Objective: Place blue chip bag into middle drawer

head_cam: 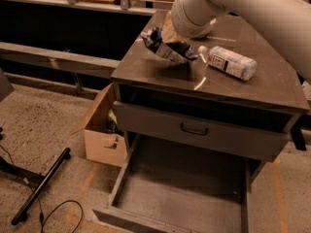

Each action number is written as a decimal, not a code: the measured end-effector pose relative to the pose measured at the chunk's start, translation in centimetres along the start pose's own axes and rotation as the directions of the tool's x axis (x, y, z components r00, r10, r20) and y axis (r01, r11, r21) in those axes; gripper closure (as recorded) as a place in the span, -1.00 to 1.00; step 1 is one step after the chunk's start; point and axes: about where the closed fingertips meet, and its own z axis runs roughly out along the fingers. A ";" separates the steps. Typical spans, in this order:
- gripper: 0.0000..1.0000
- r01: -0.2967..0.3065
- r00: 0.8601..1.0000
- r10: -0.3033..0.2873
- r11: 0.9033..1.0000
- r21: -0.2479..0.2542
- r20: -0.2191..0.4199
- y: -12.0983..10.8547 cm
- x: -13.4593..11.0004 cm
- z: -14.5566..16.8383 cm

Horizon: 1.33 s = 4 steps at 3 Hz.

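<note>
The gripper (166,33) hovers over the cabinet top's (252,89) rear left part, clenched on the blue chip bag (169,50). The bag hangs just beneath it, off the top. The middle drawer (160,125) sits under that top.

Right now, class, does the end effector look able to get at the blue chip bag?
Probably yes. The end effector is right at the blue chip bag over the cabinet top; the bottle lies apart beside it, blocking nothing.
</note>
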 end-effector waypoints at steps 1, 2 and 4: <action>1.00 -0.065 0.998 0.067 0.992 -0.110 0.008 5.9 -2.3 -2.8; 1.00 -0.120 0.993 0.117 0.975 -0.187 -0.023 10.0 -3.3 -5.2; 1.00 -0.215 0.975 0.183 0.918 -0.334 -0.125 17.5 -4.2 -10.6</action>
